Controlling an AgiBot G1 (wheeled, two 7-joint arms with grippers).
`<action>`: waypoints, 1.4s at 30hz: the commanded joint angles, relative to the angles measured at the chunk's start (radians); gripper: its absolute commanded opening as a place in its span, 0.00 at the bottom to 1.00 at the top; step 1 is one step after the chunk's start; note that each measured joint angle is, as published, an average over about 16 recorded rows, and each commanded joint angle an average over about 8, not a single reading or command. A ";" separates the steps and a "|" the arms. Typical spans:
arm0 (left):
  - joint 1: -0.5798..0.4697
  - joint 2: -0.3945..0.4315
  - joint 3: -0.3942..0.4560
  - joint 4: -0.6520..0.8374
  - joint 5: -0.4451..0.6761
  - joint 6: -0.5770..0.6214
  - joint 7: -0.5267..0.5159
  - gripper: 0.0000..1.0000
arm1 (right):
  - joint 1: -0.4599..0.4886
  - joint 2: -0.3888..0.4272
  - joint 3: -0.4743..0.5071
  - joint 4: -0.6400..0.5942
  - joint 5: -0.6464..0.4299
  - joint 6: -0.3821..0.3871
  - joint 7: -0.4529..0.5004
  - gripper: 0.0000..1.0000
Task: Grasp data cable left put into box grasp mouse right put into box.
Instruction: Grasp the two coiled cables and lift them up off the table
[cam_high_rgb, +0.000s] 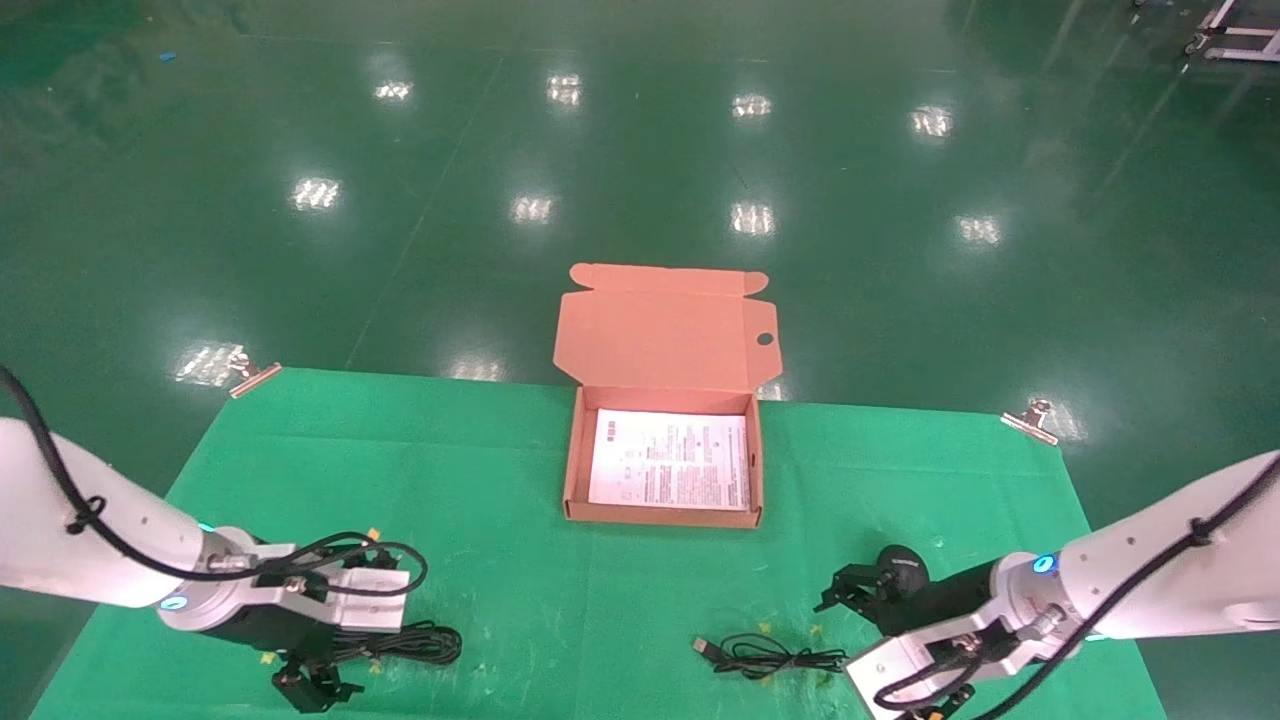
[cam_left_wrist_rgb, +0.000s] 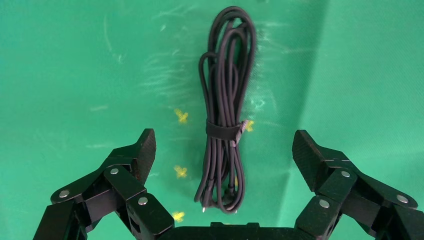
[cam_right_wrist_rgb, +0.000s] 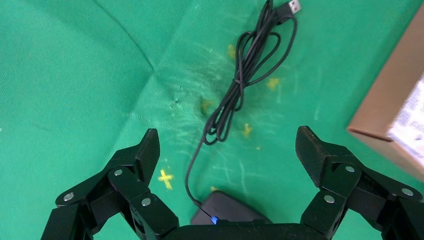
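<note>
Left tool (cam_left_wrist_rgb: 223, 152) hangs spread wide over the data cable (cam_left_wrist_rgb: 226, 107), one finger to each side of the tied bundle, nothing gripped; in the head view the bundle lies on the green table (cam_high_rgb: 500, 470) at the near left, half hidden under that tool (cam_high_rgb: 318, 685). Right tool (cam_right_wrist_rgb: 227, 150) likewise spread and empty above the mouse (cam_right_wrist_rgb: 227, 214), which sits near the table's right front with its cord (cam_right_wrist_rgb: 240, 87) trailing out in loose loops toward a USB plug (cam_right_wrist_rgb: 295, 7). Box (cam_high_rgb: 663, 518) open at table centre, well apart from both, printed sheet (cam_high_rgb: 671, 461) lying flat inside. Risks, as I judge them: the cable bundle is thin and flat, so the fingers may close over it and pinch only a strand, leaving loops to dangle and catch the box wall. The mouse cord could drag behind and hang outside the box. The smooth rounded mouse shell may slip if gripped off-centre.
</note>
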 joint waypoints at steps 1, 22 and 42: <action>-0.003 0.014 0.000 0.038 0.006 -0.015 0.000 1.00 | 0.005 -0.021 -0.004 -0.050 -0.007 0.014 -0.014 1.00; -0.034 0.096 -0.059 0.400 -0.068 -0.167 0.082 0.30 | 0.056 -0.178 -0.012 -0.409 -0.022 0.143 -0.136 0.14; -0.034 0.095 -0.059 0.396 -0.069 -0.165 0.081 0.00 | 0.056 -0.176 -0.011 -0.404 -0.021 0.141 -0.135 0.00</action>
